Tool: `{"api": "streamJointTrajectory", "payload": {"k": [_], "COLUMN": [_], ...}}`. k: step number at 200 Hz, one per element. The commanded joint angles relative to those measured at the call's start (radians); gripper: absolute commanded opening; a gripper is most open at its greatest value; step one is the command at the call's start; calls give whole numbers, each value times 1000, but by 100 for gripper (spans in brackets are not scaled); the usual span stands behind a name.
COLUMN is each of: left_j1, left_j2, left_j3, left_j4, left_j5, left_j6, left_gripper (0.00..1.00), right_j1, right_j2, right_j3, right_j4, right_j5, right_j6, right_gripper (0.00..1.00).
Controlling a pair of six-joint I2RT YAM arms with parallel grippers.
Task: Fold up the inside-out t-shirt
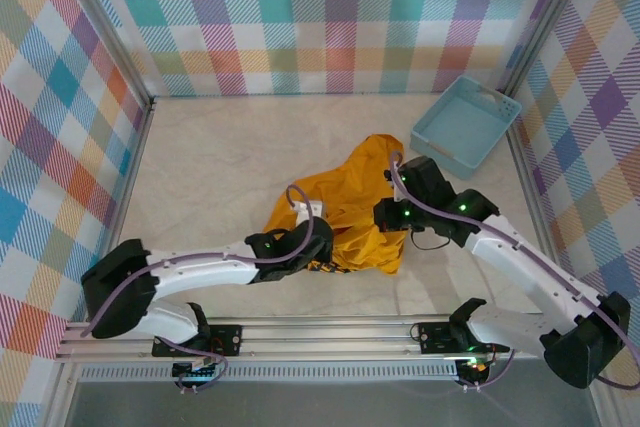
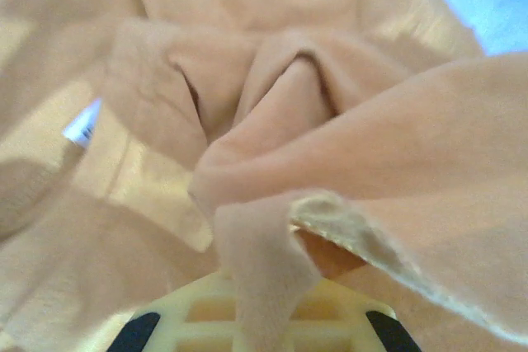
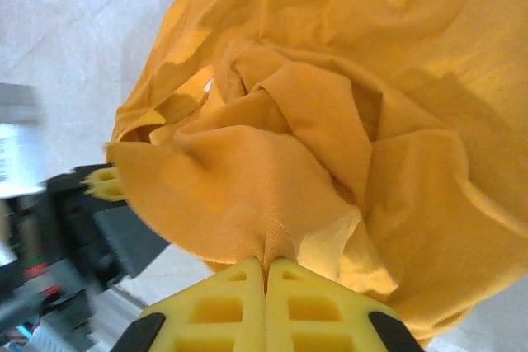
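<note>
The left gripper [image 1: 312, 239] is closed on a fold of the one t-shirt [image 1: 358, 202], which sits bunched on the table [image 1: 220, 167] between the two grippers. The right gripper [image 1: 393, 209] is clamped on the t-shirt's right side, fingers pressed together. One basket [image 1: 465, 127] stands apart at far right.

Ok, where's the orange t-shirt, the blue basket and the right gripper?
orange t-shirt [image 1: 352, 197], top view, bunched middle.
blue basket [image 1: 465, 127], top view, bare floor.
right gripper [image 3: 266, 274], right wrist view, bottom centre.
</note>
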Motion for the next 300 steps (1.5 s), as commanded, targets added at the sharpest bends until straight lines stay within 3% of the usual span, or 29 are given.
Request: {"api": "streamJointTrajectory", "payload": {"k": [1,28,60,82,138,160,190,245,263,286,300], "left_j1": [39,116,273,401,633,669,671,672,675,694,728], "left_j2": [-80,-168,-304,-363,-451,-458,-452,-453,-446,-429,-423], "left_j3": [49,55,65,88,69,69,59,55,66,106,149], "left_j4": [-75,-139,-277,-385,-475,-477,-467,-465,-470,-496,-513], "left_j5": [-28,-27,-14,-16,47,86,113,108,97,71,65], "left_j6": [53,57,60,62,67,74,73,74,82,96,111], "left_gripper": [0,0,0,0,0,0,0,0,0,0,0], "right_j1": [1,4,4,-10,-62,-84,-93,-98,-100,-113,-146], "right_j2": [99,276,417,381,241,279,372,459,441,405,357], "right_j3": [82,232,420,376,4,-65,-34,-17,-20,-4,11], "right_j4": [89,117,23,1,25,88,125,122,115,62,20], "right_j5": [-21,-39,75,175,252,199,169,182,207,298,336], "right_j6": [-25,-63,-99,-101,30,77,105,127,111,79,47], "right_gripper": [0,6,45,60,69,72,74,61,45,5,0]}}
